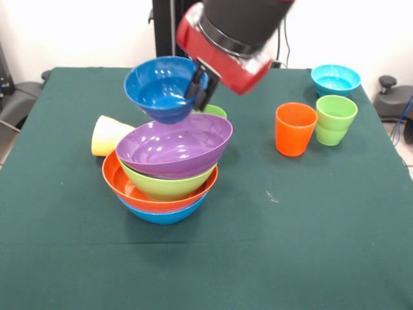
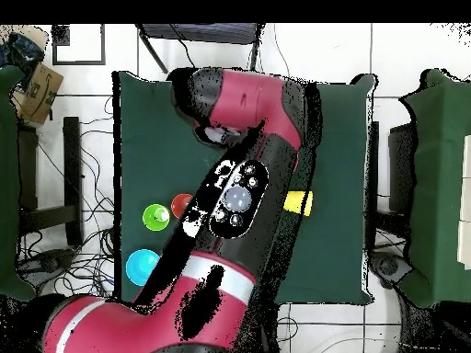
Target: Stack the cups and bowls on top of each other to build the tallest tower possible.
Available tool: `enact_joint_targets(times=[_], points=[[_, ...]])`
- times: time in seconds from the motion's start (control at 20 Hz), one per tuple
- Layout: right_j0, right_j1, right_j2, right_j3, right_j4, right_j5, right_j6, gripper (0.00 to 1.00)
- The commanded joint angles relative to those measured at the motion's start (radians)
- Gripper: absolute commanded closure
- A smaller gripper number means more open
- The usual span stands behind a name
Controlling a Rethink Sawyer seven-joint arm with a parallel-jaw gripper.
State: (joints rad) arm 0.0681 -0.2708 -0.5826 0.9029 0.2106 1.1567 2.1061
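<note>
The tower (image 1: 166,171) stands left of the worktop's middle in the front view: four glossy round plastic bowls nested, a blue bowl (image 1: 164,214) lowest, then an orange bowl (image 1: 122,183), a lime bowl (image 1: 169,185) and a purple bowl (image 1: 175,145) on top, tilted so its mouth faces the camera. Above it hangs a smaller dark blue bowl (image 1: 160,85), tipped, clear of the purple rim. The gripper (image 1: 201,88) has its dark fingers (image 1: 195,82) pinched over that bowl's right rim, holding it in the air.

A pale yellow cup (image 1: 108,134) lies on its side, just beside the tower's left. A green cup (image 1: 213,111) peeks from behind the purple bowl. To the right, well apart, stand a smooth tapered orange cup (image 1: 295,128) and a light green cup (image 1: 335,119) with a stepped waist, side by side; a turquoise bowl (image 1: 335,79) sits behind them near the far corner.

The worktop (image 1: 290,232) is covered with dark green cloth, faintly speckled. Around it the overhead view shows a pale tiled floor (image 2: 92,129) with loose cables, and the red arm (image 2: 248,129) covers the middle of the worktop there.
</note>
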Motion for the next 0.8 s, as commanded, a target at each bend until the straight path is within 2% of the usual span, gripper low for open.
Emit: enact_joint_targets(times=[0.05,0.2,0.45,0.5,0.65,0.8], points=[[-0.016,0.145,0.099,-0.283,0.041,0.223,0.159,1.00],[-0.025,0.195,0.069,-0.402,0.068,0.309,0.181,1.00],[-0.054,0.260,0.027,-0.538,0.109,0.380,0.158,1.00],[-0.059,0.271,0.016,-0.554,0.120,0.376,0.136,0.00],[-0.063,0.279,0.009,-0.555,0.107,0.278,0.142,0.00],[-0.069,0.290,0.007,-0.568,0.117,0.270,0.121,0.00]])
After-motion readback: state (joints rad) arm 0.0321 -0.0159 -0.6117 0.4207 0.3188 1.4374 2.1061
